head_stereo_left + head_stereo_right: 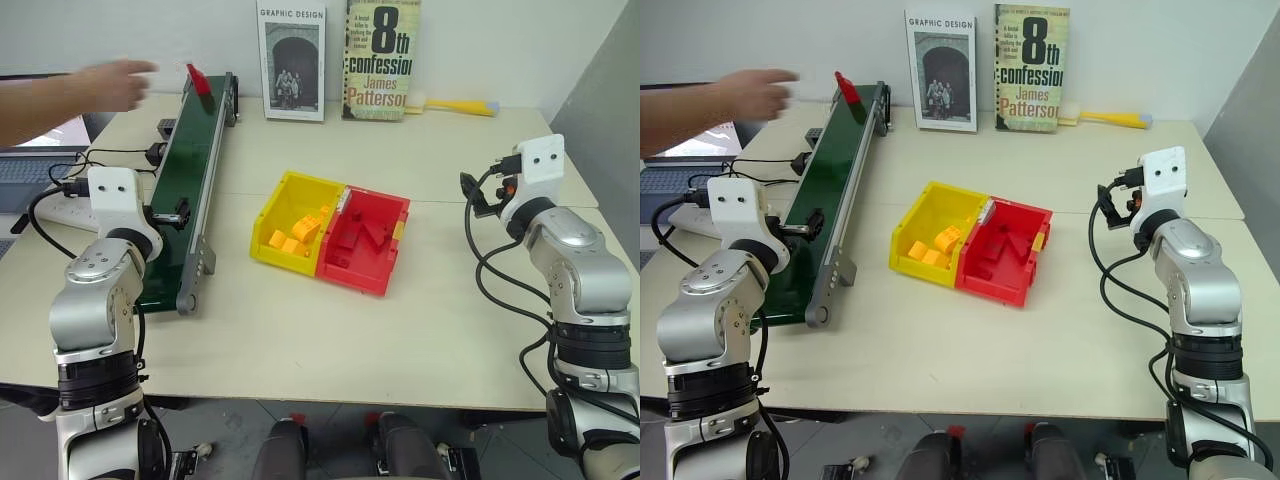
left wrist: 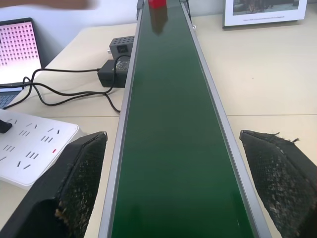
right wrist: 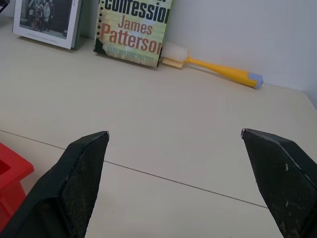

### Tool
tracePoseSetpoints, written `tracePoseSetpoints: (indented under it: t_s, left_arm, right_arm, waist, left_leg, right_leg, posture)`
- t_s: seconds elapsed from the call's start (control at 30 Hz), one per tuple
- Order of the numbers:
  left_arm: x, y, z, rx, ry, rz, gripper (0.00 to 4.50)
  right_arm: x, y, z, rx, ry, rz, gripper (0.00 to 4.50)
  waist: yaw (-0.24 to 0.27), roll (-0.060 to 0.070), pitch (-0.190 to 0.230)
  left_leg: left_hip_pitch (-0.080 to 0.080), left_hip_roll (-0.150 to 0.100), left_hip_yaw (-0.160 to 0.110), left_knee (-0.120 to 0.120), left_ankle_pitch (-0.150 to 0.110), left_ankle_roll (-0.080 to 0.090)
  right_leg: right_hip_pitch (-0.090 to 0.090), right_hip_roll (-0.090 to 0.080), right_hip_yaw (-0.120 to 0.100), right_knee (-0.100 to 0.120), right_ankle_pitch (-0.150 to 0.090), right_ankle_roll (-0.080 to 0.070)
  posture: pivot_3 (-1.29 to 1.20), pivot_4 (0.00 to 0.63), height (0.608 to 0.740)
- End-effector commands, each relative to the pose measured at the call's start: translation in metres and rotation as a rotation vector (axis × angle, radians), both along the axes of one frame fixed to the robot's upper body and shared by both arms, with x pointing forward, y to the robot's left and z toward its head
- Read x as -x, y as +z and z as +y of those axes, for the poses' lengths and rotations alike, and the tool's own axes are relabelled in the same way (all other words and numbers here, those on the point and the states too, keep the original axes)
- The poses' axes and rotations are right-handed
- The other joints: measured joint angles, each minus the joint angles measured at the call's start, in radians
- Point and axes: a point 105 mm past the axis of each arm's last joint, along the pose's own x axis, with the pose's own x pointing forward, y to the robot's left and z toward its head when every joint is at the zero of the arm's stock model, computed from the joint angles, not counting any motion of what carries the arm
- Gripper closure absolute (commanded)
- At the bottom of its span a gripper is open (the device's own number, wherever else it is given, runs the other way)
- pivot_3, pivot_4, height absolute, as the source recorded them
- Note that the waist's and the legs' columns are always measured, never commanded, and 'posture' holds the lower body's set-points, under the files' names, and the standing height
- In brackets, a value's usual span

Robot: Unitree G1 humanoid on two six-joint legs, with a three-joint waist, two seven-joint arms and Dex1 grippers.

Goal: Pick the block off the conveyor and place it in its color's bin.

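Red block sits at the belt's far end; both the left gripper and right gripper are wide open, holding nothing.

two books, yellow brush, yellow bin
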Motion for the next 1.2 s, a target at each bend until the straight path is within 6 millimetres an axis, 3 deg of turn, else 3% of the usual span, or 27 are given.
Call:
tracePoseSetpoints:
  t_s: [0.03, 0.57, 0.8, 0.97, 1.2]
  left_arm:
    - [0.005, 0.022, 0.002, -0.010, 0.010, -0.082, 0.01]
    - [0.009, 0.030, 0.007, 0.002, 0.080, -0.167, 0.01]
    - [0.005, 0.025, 0.007, 0.014, 0.096, -0.161, 0.01]
    - [-0.001, 0.023, 0.002, 0.029, 0.091, -0.156, 0.01]
    - [-0.005, 0.017, 0.001, 0.038, 0.108, -0.132, 0.01]
  right_arm:
    - [0.003, 0.016, -0.001, 0.013, -0.007, -0.063, 0.00]
    - [0.002, 0.019, 0.009, 0.023, 0.063, -0.062, 0.00]
    - [0.012, 0.036, 0.049, 0.050, 0.405, -0.071, 0.00]
    - [0.035, 0.050, 0.082, 0.038, 0.749, -0.034, 0.00]
    - [0.062, 0.060, 0.108, 0.034, 1.034, 0.025, 0.00]
  waist:
    - [0.000, 0.000, 0.000]
    - [0.000, 0.000, 0.000]
    - [0.000, 0.000, 0.000]
    - [0.000, 0.000, 0.000]
    - [0.001, 0.000, 0.000]
  left_leg:
    - [0.000, 0.000, 0.000, 0.000, 0.000, 0.000]
    - [0.000, 0.000, 0.000, 0.000, 0.000, 0.000]
    - [0.000, 0.000, 0.000, 0.000, 0.000, 0.000]
    - [0.000, 0.000, -0.001, 0.000, 0.000, 0.000]
    - [0.000, 0.000, -0.002, 0.000, 0.000, 0.000]
  right_leg:
    - [0.000, 0.000, 0.000, 0.000, 0.000, 0.000]
    - [0.000, 0.000, 0.000, 0.000, 0.000, 0.000]
    - [0.000, 0.000, 0.000, 0.000, 0.000, 0.000]
    - [0.000, 0.000, -0.001, 0.000, 0.000, 0.000]
    - [0.000, 0.000, -0.001, 0.000, 0.000, 0.000]
  posture:
    - [0.00, 0.150, 0.740]
    - [0.00, 0.150, 0.740]
    - [0.00, 0.150, 0.740]
    - [0.00, 0.150, 0.740]
    - [0.00, 0.150, 0.740]
